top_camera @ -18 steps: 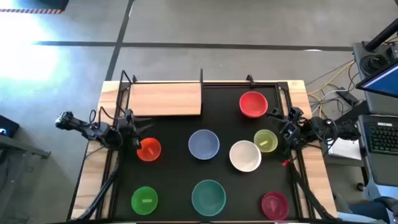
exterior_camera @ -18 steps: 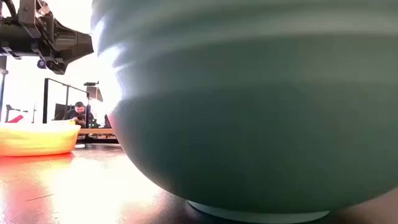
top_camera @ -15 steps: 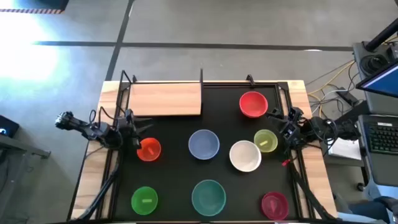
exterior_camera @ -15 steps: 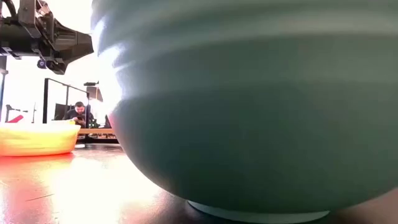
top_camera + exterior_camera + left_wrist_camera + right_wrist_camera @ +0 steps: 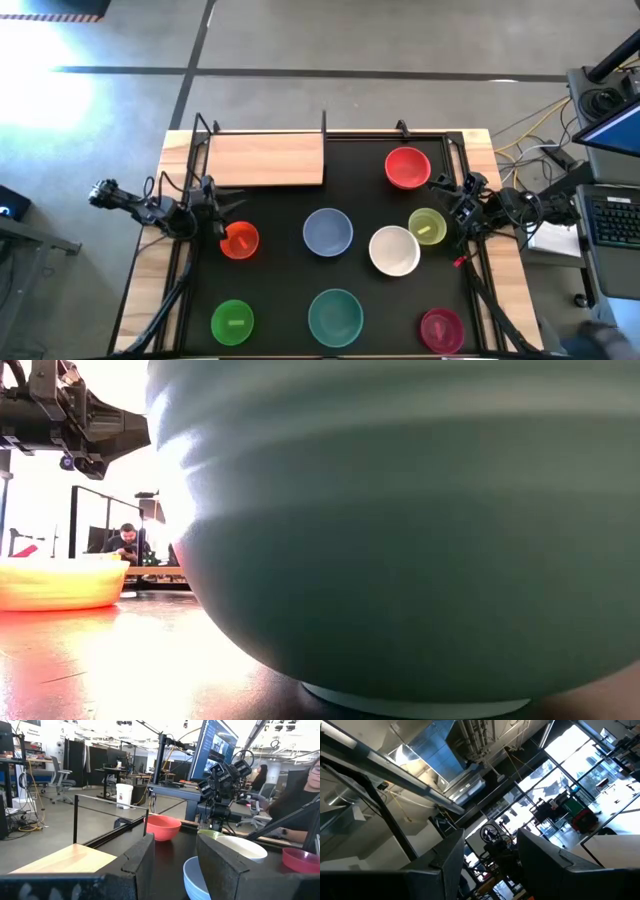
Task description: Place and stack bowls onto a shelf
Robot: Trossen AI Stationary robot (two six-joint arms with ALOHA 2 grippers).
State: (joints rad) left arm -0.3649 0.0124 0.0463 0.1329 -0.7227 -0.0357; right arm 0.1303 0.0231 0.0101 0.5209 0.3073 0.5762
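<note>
All eight bowls stand upright on the black mat: red [image 5: 407,167], blue-grey [image 5: 327,232], white [image 5: 394,250], yellow-green [image 5: 427,227], orange [image 5: 239,241], green [image 5: 233,322], teal [image 5: 335,316], magenta [image 5: 441,329]. The light-wood shelf [image 5: 265,160] sits at the far left and holds nothing. My left gripper [image 5: 232,208] hangs open just beyond the orange bowl [image 5: 60,582] and above it, touching nothing. My right gripper [image 5: 441,186] is open at the right side, between the red and yellow-green bowls; its wrist view [image 5: 490,860] looks up at the ceiling.
The teal bowl [image 5: 400,530] fills most of the low view. The shelf's black uprights [image 5: 324,122] stand along the far edge. Monitors and cables sit off the table's right side [image 5: 600,190]. People sit in the room beyond [image 5: 300,795].
</note>
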